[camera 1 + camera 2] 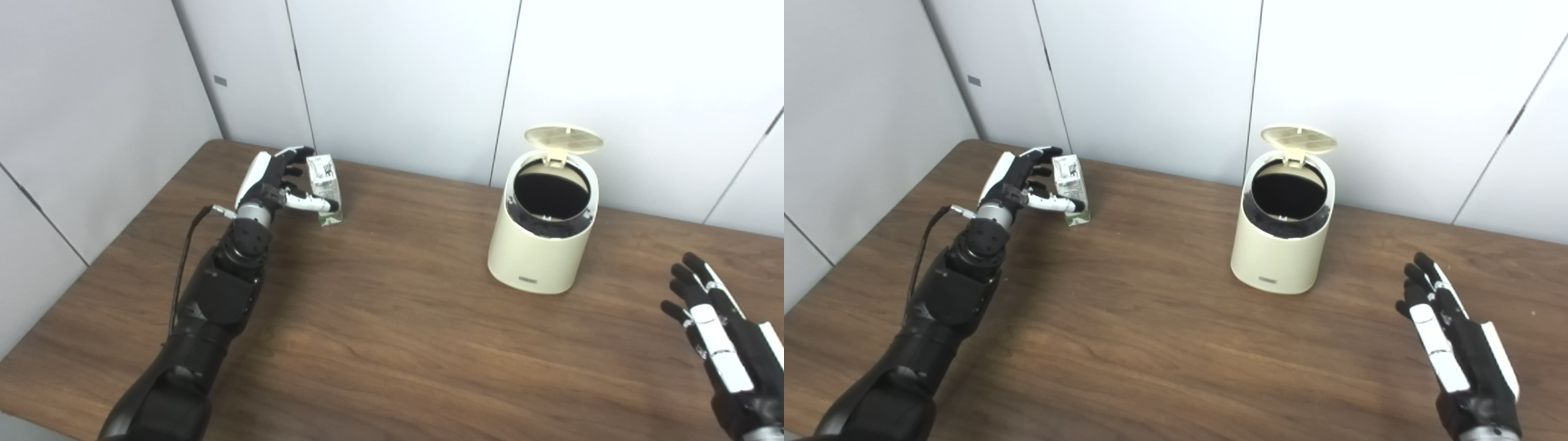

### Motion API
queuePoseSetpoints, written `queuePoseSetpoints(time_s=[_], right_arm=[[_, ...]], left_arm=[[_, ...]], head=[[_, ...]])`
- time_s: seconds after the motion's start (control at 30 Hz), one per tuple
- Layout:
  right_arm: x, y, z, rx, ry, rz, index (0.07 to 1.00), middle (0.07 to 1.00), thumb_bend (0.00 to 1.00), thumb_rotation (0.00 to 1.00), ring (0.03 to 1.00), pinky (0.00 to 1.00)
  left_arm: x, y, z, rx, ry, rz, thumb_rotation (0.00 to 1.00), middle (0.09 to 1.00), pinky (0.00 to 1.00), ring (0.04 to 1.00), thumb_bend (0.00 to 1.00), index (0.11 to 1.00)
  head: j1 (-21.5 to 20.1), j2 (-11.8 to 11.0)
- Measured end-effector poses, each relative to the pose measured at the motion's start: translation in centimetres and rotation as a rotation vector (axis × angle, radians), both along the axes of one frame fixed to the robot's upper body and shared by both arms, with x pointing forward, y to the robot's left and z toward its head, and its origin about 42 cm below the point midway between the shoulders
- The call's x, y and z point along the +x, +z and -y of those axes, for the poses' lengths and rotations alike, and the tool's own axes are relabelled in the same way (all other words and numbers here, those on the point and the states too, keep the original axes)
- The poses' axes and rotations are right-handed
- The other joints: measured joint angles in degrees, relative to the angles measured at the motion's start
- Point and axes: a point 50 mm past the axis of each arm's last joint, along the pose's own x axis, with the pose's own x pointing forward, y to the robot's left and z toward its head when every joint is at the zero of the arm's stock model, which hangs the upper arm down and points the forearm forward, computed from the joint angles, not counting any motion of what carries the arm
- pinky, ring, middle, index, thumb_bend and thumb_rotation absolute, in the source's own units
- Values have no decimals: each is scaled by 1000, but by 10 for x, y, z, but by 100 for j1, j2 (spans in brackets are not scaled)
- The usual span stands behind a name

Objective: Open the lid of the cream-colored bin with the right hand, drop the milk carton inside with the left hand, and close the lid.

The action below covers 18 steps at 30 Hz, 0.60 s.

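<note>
- with the lid (564, 138) already up on the cream bin (540, 245), my left hand (275, 182) is open around the milk carton (324, 190), seemingly not yet gripping.
- my right hand (716, 331) hangs empty, fingers spread.
- next, i judge: grip, lift and carry the carton over the opening.

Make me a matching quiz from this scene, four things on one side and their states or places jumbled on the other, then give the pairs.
Column one:
1. cream-colored plastic bin
2. small white milk carton
3. right hand
4. round ribbed lid

Column two:
A. open, holding nothing
B. tipped up at the back
C. standing on the wooden table, black liner showing inside
D. between the fingers of the left hand

Pairs: 1-C, 2-D, 3-A, 4-B
</note>
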Motion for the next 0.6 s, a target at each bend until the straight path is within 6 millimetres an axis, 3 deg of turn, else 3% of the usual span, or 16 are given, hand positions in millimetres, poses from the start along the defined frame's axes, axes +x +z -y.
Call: queuePoseSetpoints(time_s=[0.3,0.6], right_arm=[[-1,0,-3,7,-6,-9,955,936,322,748,946,873],[-1,0,-4,1,-20,-7,950,931,311,742,934,869]], left_arm=[[4,1,3,31,-28,14,0,862,686,798,857,826],[4,-1,2,41,-23,23,0,755,599,701,839,759]], head=[[-44,35],[-97,26]])
